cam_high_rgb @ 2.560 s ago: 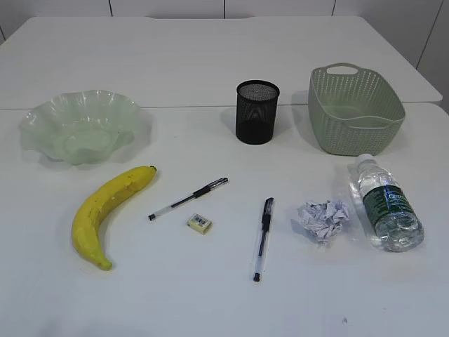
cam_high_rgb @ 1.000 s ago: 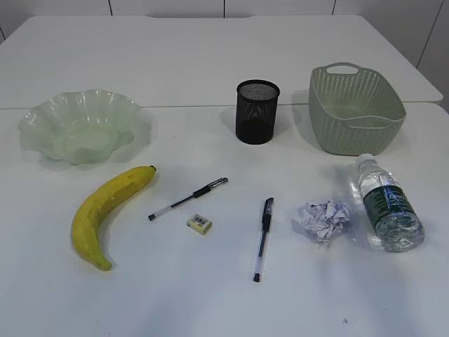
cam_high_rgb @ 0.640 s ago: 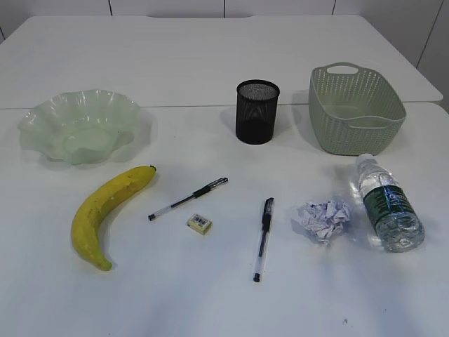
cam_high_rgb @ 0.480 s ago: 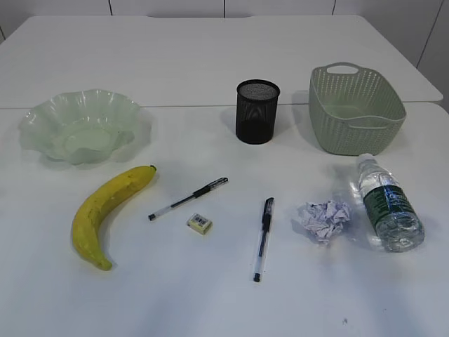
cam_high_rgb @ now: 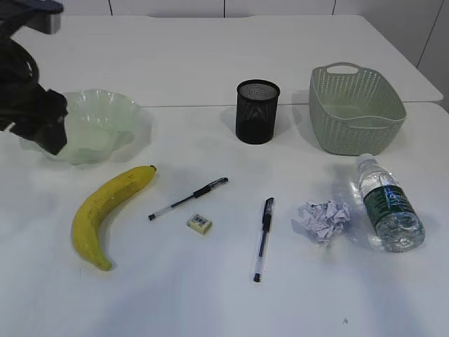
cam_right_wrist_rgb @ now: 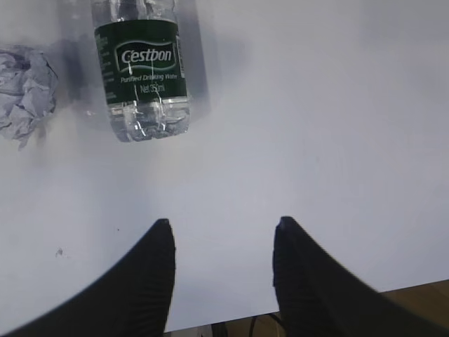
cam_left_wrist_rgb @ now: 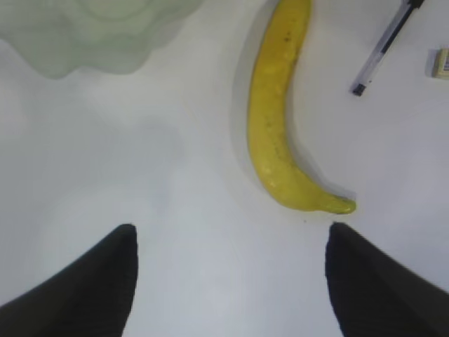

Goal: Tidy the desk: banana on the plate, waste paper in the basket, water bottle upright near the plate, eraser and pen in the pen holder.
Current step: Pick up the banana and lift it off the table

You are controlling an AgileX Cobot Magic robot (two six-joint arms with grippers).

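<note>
Desk (cam_high_rgb: pixel 210 63): white tabletop, seam running across the far half.

Left arm (cam_high_rgb: pixel 24 91) in at the far left of the exterior view, dark, overlapping the left edge of the plate (cam_high_rgb: pixel 98 123). Left gripper (cam_left_wrist_rgb: pixel 228 281): jaws spread wide, nothing between them, bare desk under them. In the left wrist view the banana's tip lies just beyond the right finger (cam_left_wrist_rgb: pixel 379 288), not touching it.

Right gripper (cam_right_wrist_rgb: pixel 221 274): seen only in the right wrist view, near the desk's near edge. Jaws parted, nothing held. Water bottle base just beyond it, apart.

Positions:
- Banana (cam_high_rgb: pixel 105 210): flat on the desk, near-left, just near of the plate; dark tip toward the plate.
- Plate: pale green, ruffled rim, far left; nothing visible in it.
- Pen holder (cam_high_rgb: pixel 257 111): black mesh, upright, far centre.
- Basket (cam_high_rgb: pixel 356 109): grey-green, far right, right of the pen holder.
- Water bottle (cam_high_rgb: pixel 388 203): on its side, right, near of the basket, cap toward the basket. Green label reads "Cestbon" in the right wrist view.
- Waste paper (cam_high_rgb: pixel 323 219): crumpled ball just left of the bottle.
- Pen, left one (cam_high_rgb: pixel 188 198): slanted, right of the banana.
- Pen, right one (cam_high_rgb: pixel 262 239): centre, roughly near-to-far.
- Eraser (cam_high_rgb: pixel 199 223): between the two pens, just near of the left one.
</note>
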